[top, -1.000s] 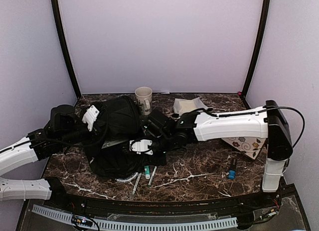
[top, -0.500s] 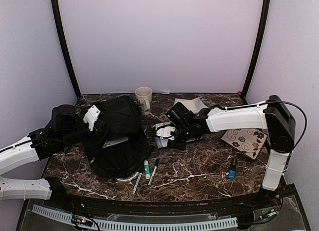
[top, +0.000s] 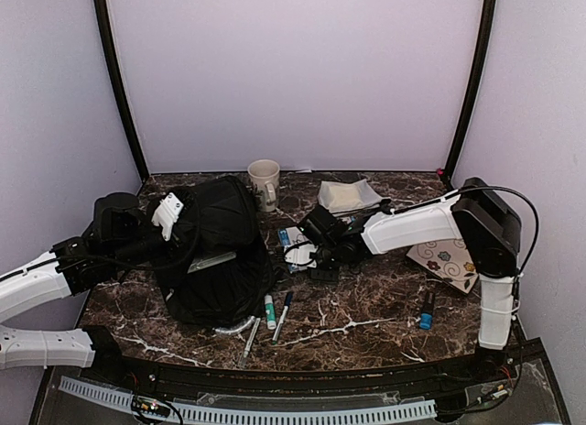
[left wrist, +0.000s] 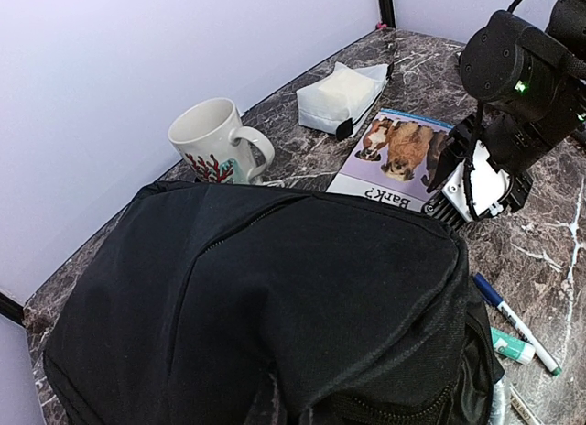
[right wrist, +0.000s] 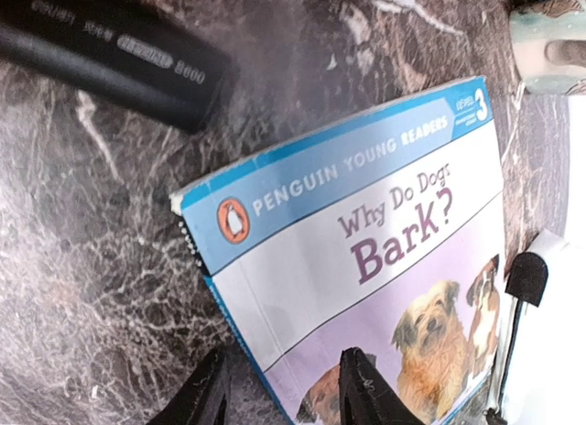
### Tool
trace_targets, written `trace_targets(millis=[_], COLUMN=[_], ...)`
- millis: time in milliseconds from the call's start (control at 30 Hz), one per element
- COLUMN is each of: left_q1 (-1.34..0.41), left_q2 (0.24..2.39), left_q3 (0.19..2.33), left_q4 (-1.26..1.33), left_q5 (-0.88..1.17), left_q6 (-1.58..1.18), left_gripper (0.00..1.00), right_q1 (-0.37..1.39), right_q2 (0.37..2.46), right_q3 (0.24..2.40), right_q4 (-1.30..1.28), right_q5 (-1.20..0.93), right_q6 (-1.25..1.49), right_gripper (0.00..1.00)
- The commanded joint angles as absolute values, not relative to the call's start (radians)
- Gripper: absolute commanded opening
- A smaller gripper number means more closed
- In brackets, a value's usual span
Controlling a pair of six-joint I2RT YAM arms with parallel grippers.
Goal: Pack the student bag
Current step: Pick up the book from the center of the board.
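right gripper [right wrist: 284,388]: jaws parted to a middling gap, pointing down at the near corner of the book [right wrist: 366,260]. one finger over the cover, the other just off the spine edge over bare table [right wrist: 82,260]. not clamped on anything.

left gripper [top: 168,214]: closed, set at the upper left of the student bag [top: 215,251]. appears to pinch a fold of the black fabric and prop the bag up. fingertips visible on the fabric at the bottom edge of the left wrist view.

student bag: on the left half of the table, bulging, just left of the book. opening visible on the near side, under the raised flap. contents impossible to confirm.

progress, as a judgement: well short of complete. outside the bag:
- book, flat, cover up, beside the bag's right flank
- glue stick [top: 270,310] and pen [top: 283,308], just off the bag's near right corner
- blue marker [top: 427,310], well apart to the right
- grey-white pouch [top: 348,196], near the back wall
- mug [top: 264,179], behind the bag

likely step in hand: approach to the book. remaining for that item: close on an edge, lift, carry to the bag mouth. depends on the left side presenting the opening.
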State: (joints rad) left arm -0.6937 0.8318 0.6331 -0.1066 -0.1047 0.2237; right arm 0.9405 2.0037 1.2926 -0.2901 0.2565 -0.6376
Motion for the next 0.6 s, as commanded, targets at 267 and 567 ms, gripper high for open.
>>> trace_targets(millis=[267,567], left_q1=[-0.69,-0.69], left_q2=[0.808,0.805], left_q3=[0.633,0.632], left_q4=[-0.021,-0.02], left_q5=[-0.126,-0.132], left_q6=[0.218,0.222], left_gripper=[0.0,0.0], right_q1=[0.952,0.973], right_q2=[2.068,2.108], right_q3=[1.249,1.18], right_q4=[-0.156,0.026], right_q5=[0.362,0.505], right_q6=[-0.727,-0.824], right_gripper=[0.38,0.27])
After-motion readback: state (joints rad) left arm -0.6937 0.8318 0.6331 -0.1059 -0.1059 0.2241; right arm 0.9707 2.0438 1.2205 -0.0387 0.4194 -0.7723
